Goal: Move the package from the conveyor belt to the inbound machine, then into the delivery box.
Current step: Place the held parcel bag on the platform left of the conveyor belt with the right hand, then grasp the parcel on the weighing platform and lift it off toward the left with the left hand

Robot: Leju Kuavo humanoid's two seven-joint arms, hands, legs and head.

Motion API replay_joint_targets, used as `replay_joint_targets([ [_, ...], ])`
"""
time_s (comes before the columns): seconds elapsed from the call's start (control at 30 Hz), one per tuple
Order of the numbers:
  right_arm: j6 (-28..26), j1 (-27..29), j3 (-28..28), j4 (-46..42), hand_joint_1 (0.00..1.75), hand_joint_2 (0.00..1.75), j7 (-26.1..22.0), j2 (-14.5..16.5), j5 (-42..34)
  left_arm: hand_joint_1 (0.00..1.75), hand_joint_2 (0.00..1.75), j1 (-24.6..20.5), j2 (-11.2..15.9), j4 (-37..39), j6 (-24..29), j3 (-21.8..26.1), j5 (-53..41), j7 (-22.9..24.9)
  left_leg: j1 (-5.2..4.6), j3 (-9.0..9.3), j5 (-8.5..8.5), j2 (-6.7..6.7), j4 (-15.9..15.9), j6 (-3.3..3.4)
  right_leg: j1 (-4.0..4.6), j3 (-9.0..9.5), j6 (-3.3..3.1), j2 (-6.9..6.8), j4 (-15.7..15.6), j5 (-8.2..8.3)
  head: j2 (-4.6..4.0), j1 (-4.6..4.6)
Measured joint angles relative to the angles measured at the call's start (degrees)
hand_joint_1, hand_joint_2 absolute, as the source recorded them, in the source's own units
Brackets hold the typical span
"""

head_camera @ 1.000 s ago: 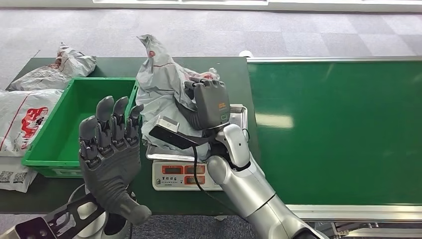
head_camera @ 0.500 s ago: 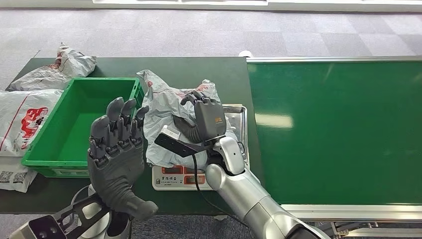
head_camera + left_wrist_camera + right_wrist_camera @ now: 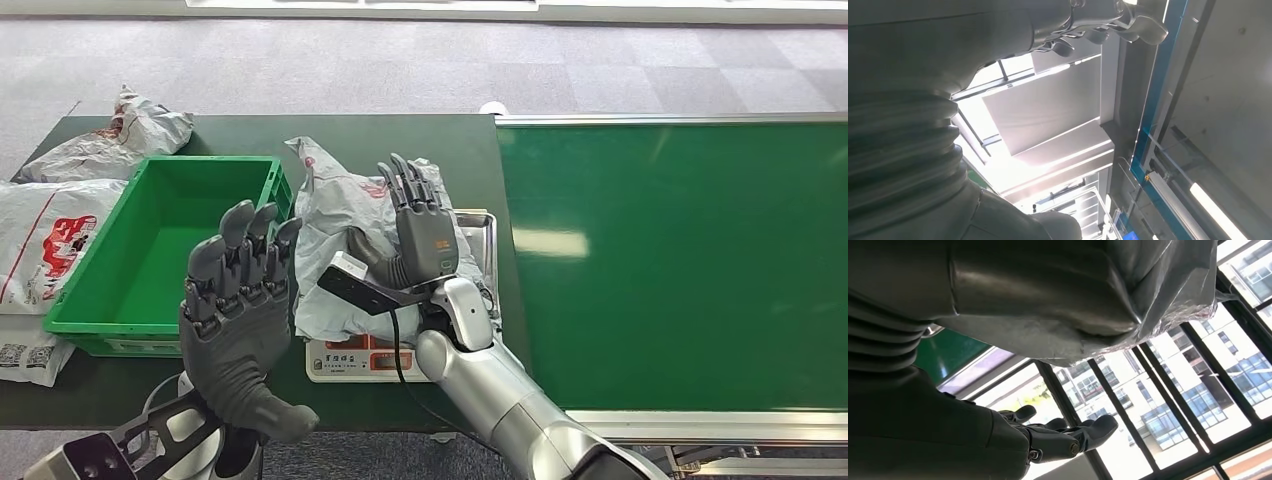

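the package (image 3: 340, 240) covers most of the scale (image 3: 362, 352), display digits too small to read. left hand (image 3: 238, 320) hides the green bin's (image 3: 150, 240) 5 o'clock corner.

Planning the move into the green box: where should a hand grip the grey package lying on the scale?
Probably the grey package is best gripped at its bunched, upturned end, coming from above on the green box side. That crumpled end rises clear of the scale.

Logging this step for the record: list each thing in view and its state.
Package: crumpled, lying on the scale, released.
Scale: loaded, display lit.
Green bin: empty.
Right hand: fingers spread, over the package.
Left hand: raised, holding nothing.
Conveyor belt: bare.
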Motion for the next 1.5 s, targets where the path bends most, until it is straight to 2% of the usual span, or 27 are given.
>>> replay_joint_targets([
  [0.07, 1.0, 0.1, -0.1, -0.1, 0.0, 0.0, -2.6, 0.0, -4.1, 0.0, 1.75, 0.1, 0.1, 0.0, 0.0, 0.0, 0.0, 0.0, 0.0, 0.01, 0.0, 0.01, 0.0, 0.0, 0.0, 0.0, 0.0, 0.0, 0.0, 0.0, 0.0, 0.0],
  [0.13, 4.7, 0.6, -0.9, -1.2, 0.0, 0.0, -7.9, 0.0, -12.1, 0.0, 1.75, 0.1, 0.2, 0.0, 0.0, -0.1, 0.0, 0.0, 0.0, 0.01, 0.0, 0.02, 0.0, 0.0, 0.0, -0.01, 0.0, 0.01, 0.0, 0.0, 0.0, 0.0],
  [0.23, 15.4, 2.2, -3.4, -5.4, 0.0, 0.0, -16.4, -0.2, -25.8, 0.0, 1.75, 0.1, 0.3, 0.0, 0.0, -0.2, -0.1, 0.0, 0.0, 0.01, 0.0, 0.02, 0.0, 0.0, 0.0, -0.03, 0.0, 0.01, 0.0, 0.0, 0.0, 0.0],
  [0.3, 23.0, 3.5, -5.5, -9.2, 0.0, 0.0, -19.8, -0.4, -32.2, 0.0, 1.75, 0.1, 0.4, 0.0, 0.0, -0.2, -0.1, 0.0, 0.0, 0.0, 0.0, 0.01, 0.0, 0.0, 0.0, -0.03, 0.0, 0.01, 0.0, 0.0, 0.0, 0.01],
  [0.47, 31.2, 5.7, -9.2, -16.1, 0.0, 0.0, -22.0, -0.9, -38.0, 0.0, 1.75, 0.1, 0.7, 0.0, 0.0, -0.2, -0.1, 0.0, 0.0, 0.0, -0.01, 0.03, 0.0, -0.01, 0.0, -0.03, 0.0, 0.01, 0.0, 0.0, 0.0, 0.01],
  [0.6, 41.2, 7.3, -11.6, -20.7, 0.0, 0.0, -22.7, -1.0, -44.5, 0.0, 1.75, 0.1, 0.9, 0.0, 0.0, -0.2, -0.3, 0.0, 0.0, 0.0, -0.01, 0.03, 0.0, -0.01, 0.0, -0.03, 0.0, 0.01, 0.0, 0.0, 0.0, 0.01],
  [0.7, 45.0, 7.9, -12.8, -23.6, 0.0, 0.0, -22.5, -1.1, -46.1, 0.0, 1.75, 0.3, 1.0, -0.3, 0.1, -0.2, -0.8, 0.0, 0.0, 0.01, -0.01, 0.04, 0.0, -0.01, 0.0, -0.03, 0.0, 0.01, 0.0, 0.0, 0.0, 0.01],
  [0.8, 46.0, 8.0, -13.6, -25.4, 0.0, 0.0, -22.4, -1.2, -46.2, 0.0, 1.75, 0.6, 1.0, -0.9, 0.4, -0.2, -1.1, 0.0, 0.0, 0.01, -0.01, 0.05, 0.0, -0.01, 0.0, -0.03, 0.0, 0.02, 0.0, 0.0, 0.0, 0.01],
  [0.87, 44.6, 8.2, -13.8, -26.8, 0.0, 0.0, -23.3, -1.2, -44.8, 0.0, 1.75, 0.7, 1.0, -1.1, 1.4, -0.2, -2.1, 0.0, 0.0, 0.02, -0.01, 0.05, 0.0, -0.01, 0.0, -0.03, 0.0, 0.02, 0.0, 0.0, 0.0, 0.0],
  [0.93, 38.5, 9.1, -14.0, -30.0, 0.0, 0.0, -25.0, -1.2, -40.1, 0.0, 1.75, 0.7, 1.1, -0.6, 4.4, -0.2, -5.0, 0.0, 0.0, 0.0, -0.01, 0.01, 0.0, -0.01, 0.0, -0.03, 0.0, 0.0, 0.0, 0.0, 0.0, 0.0],
  [1.03, 25.4, 11.2, -14.1, -37.4, 0.0, 0.0, -26.4, -1.1, -32.6, 0.0, 1.75, 0.8, 1.2, 1.0, 8.9, -0.2, -9.1, 0.0, 0.0, -0.03, -0.03, -0.04, 0.0, -0.01, 0.0, -0.02, 0.0, -0.03, 0.0, -0.01, 0.0, 0.02],
  [1.07, 23.3, 11.8, -14.1, -39.4, 0.0, 0.0, -26.3, -1.1, -31.7, 0.0, 1.75, 0.8, 1.2, 1.4, 9.3, -0.2, -9.5, 0.0, 0.0, -0.02, -0.05, 0.0, 0.0, -0.01, -0.01, -0.04, 0.0, 0.0, 0.0, -0.01, 0.0, 0.02],
  [1.37, 21.9, 14.3, -14.1, -47.9, 0.0, 0.0, -25.9, -1.1, -30.7, 0.0, 1.75, 0.7, 1.3, 3.4, 9.8, -0.2, -9.7, 0.0, -0.02, 0.0, -0.08, 0.11, 0.0, -0.03, 0.0, -0.05, 0.0, 0.08, 0.0, 0.0, 0.0, 0.02],
  [1.43, 20.8, 14.5, -14.1, -48.7, 0.0, 0.87, -25.9, -1.1, -30.1, 0.0, 1.75, 0.7, 1.3, 3.7, 10.3, -0.2, -10.2, 0.0, -0.02, 0.02, -0.08, 0.11, 0.0, -0.03, 0.0, -0.05, 0.0, 0.08, 0.0, 0.0, 0.0, 0.01],
  [1.5, 14.4, 15.0, -13.6, -50.7, 0.0, 1.75, -26.2, -1.3, -27.1, 0.0, 1.75, 0.6, 1.1, 4.6, 11.9, 0.0, -13.0, 0.6, -0.02, 0.02, -0.07, 0.07, 0.0, -0.01, -0.01, -0.04, 0.0, 0.04, 0.0, 0.0, 0.0, 0.01],
])
